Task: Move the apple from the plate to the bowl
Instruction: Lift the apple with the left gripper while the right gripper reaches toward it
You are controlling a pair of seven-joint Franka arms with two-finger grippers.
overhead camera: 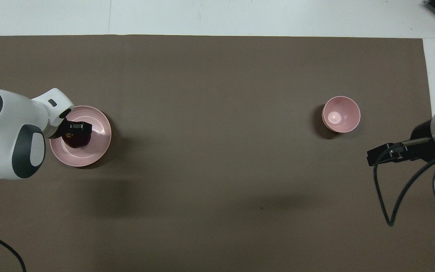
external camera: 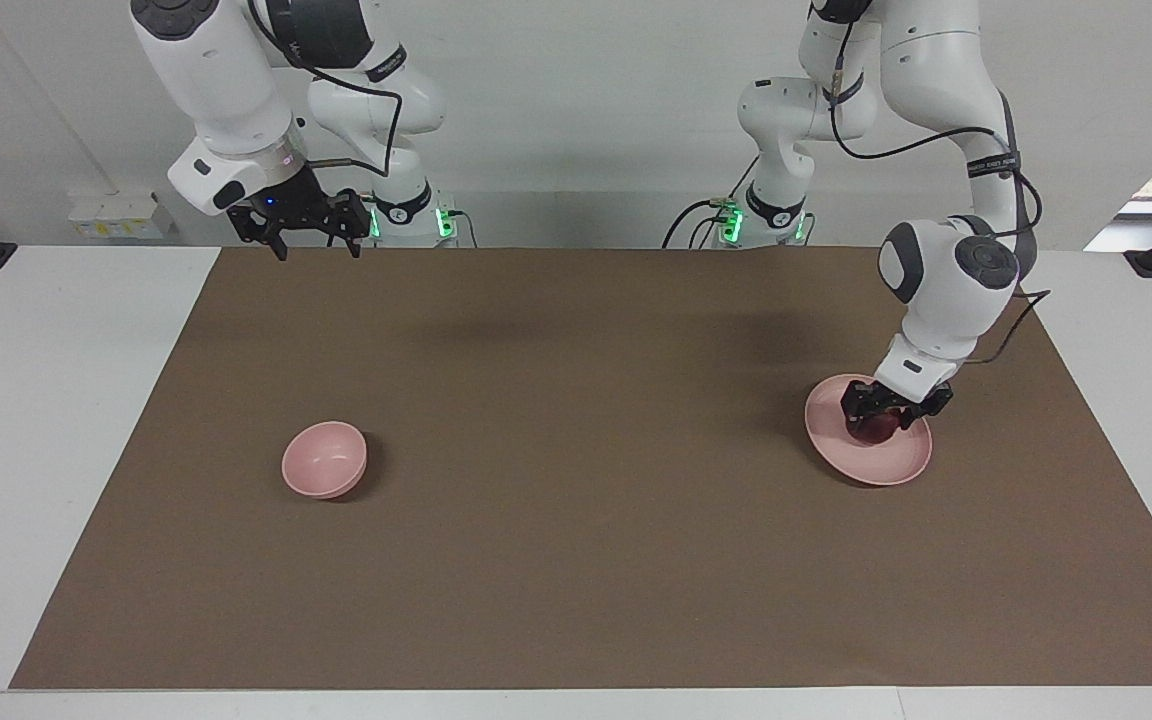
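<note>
The dark red apple [external camera: 877,431] lies on the pale pink plate [external camera: 871,468] at the left arm's end of the mat; it also shows in the overhead view [overhead camera: 78,142] on the plate [overhead camera: 98,124]. My left gripper [external camera: 880,418] is down at the plate and straddles the apple [overhead camera: 76,133]. The small pink bowl [external camera: 324,459] stands empty toward the right arm's end [overhead camera: 341,114]. My right gripper [external camera: 317,240] is open and empty, and waits high over the mat near the bowl.
A brown mat [external camera: 576,560] covers most of the white table [external camera: 26,420]. The mat lies bare between plate and bowl. A black cable [overhead camera: 387,204] hangs from the right arm.
</note>
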